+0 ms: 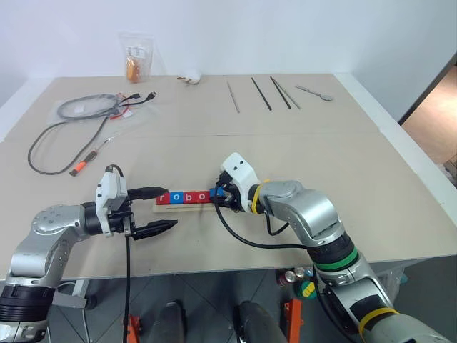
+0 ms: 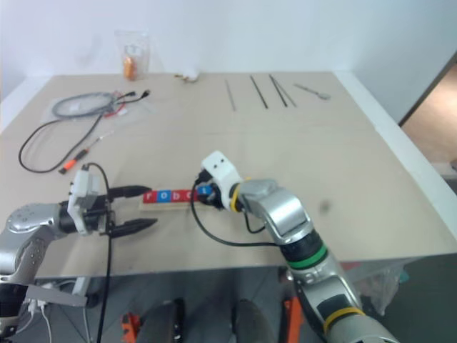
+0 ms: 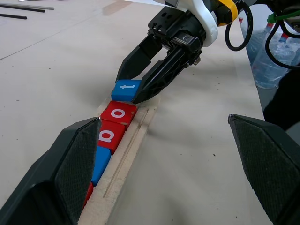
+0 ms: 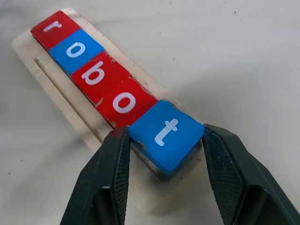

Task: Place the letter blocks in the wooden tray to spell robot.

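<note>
Behind left end effector: tray end.

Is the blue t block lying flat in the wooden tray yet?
Not yet: the t block sits tilted at the tray's end, gripped by the right end effector.

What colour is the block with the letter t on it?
Blue, with a white letter. The t block shows best in the right wrist view, between the right gripper fingers.
</note>
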Robot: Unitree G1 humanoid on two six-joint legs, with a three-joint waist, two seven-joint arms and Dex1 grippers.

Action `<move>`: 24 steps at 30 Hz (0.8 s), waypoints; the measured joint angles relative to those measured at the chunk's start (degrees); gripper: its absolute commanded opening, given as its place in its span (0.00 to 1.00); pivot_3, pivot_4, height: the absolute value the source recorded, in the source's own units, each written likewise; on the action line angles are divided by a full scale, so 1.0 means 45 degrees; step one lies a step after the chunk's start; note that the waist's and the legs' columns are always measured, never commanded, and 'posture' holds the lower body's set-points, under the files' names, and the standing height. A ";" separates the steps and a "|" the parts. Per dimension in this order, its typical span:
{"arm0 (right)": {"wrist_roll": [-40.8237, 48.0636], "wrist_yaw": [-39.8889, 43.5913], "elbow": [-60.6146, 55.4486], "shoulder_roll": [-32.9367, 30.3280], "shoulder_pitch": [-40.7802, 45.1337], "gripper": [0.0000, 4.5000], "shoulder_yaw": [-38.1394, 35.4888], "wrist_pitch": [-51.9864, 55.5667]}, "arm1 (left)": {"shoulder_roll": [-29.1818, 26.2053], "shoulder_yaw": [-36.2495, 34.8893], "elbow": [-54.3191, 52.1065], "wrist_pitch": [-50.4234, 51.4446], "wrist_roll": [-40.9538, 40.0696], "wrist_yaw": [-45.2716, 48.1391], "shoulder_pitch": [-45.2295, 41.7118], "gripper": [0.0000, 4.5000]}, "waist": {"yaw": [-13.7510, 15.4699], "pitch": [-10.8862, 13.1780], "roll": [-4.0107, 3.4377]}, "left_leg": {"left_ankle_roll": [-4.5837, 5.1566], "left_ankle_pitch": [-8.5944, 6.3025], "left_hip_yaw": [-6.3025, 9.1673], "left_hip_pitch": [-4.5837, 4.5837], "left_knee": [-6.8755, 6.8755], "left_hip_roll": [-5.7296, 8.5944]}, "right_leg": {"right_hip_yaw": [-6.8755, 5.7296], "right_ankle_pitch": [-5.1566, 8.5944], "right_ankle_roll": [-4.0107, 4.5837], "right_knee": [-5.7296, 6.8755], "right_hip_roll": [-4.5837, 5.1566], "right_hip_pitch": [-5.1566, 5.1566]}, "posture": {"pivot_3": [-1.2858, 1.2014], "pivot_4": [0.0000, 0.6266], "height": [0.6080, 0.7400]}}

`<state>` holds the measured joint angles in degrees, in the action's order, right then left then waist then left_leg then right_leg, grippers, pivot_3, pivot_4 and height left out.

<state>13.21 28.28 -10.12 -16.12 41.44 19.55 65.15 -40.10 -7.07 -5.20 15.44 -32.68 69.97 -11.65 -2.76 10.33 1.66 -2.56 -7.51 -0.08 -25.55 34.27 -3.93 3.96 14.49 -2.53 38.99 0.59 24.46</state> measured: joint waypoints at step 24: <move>0.1340 0.1907 0.0095 -0.1263 0.0190 0.99 -0.0844 -0.0188 | 0.0010 0.0003 0.0040 -0.0005 0.0009 0.0087 -0.0017 1.00 | 0.0003 0.0005 0.0003 | 0.0000 0.0000 -0.0003 -0.0011 -0.0010 0.0001 | 0.0000 0.0003 0.0002 -0.0012 0.0005 0.0005 | 0.52 0.24 1.00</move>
<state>19.24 36.86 -9.69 -21.80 42.30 15.76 64.31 -40.05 -7.05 -5.02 15.42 -32.64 70.36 -11.73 -2.74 10.35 1.68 -2.56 -7.50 -0.10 -25.60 34.22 -3.92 3.96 14.50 -2.53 38.94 0.61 24.49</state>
